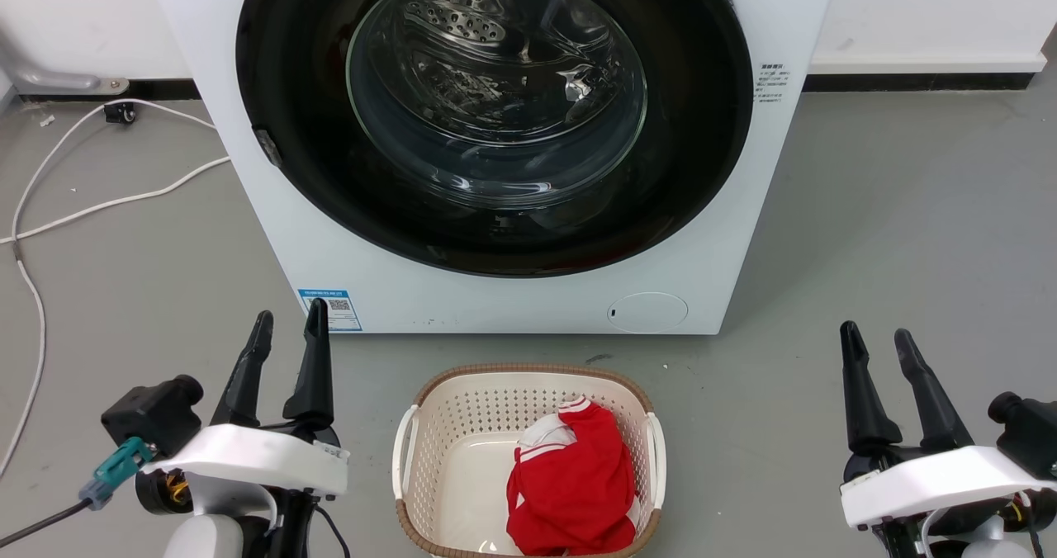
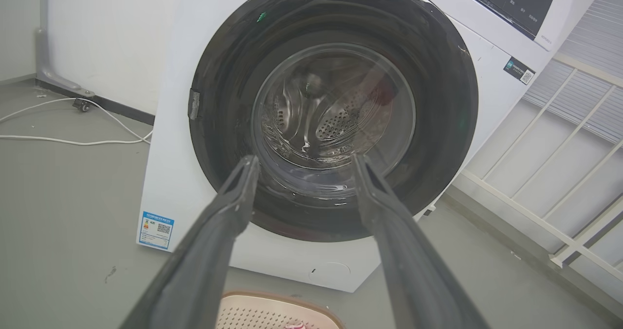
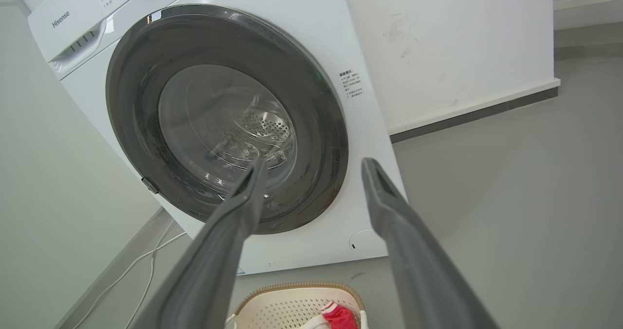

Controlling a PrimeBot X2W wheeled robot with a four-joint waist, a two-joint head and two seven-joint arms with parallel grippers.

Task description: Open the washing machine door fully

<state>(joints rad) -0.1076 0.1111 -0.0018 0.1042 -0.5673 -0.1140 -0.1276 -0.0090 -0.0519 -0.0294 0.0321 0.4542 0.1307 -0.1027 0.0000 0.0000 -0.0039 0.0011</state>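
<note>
The white washing machine [image 1: 512, 302] stands straight ahead on the grey floor. Its door [image 1: 685, 170], a glossy black disc with a clear glass bowl, lies flat against the front, closed. A small grey latch tab [image 1: 266, 147] sits at the disc's left rim. The same door [image 2: 448, 124] faces my left wrist camera, and the door [image 3: 321, 124] leans tilted in the right wrist view. My left gripper [image 1: 289, 327] is open at the lower left, well short of the machine. At the lower right my right gripper [image 1: 877, 337] is open, holding nothing.
A cream laundry basket [image 1: 429, 409] with a red and white garment [image 1: 574, 479] sits on the floor between my arms, just before the machine. White cables [image 1: 99, 203] trail across the floor at the left. A white rail frame [image 2: 559, 183] stands to the machine's right.
</note>
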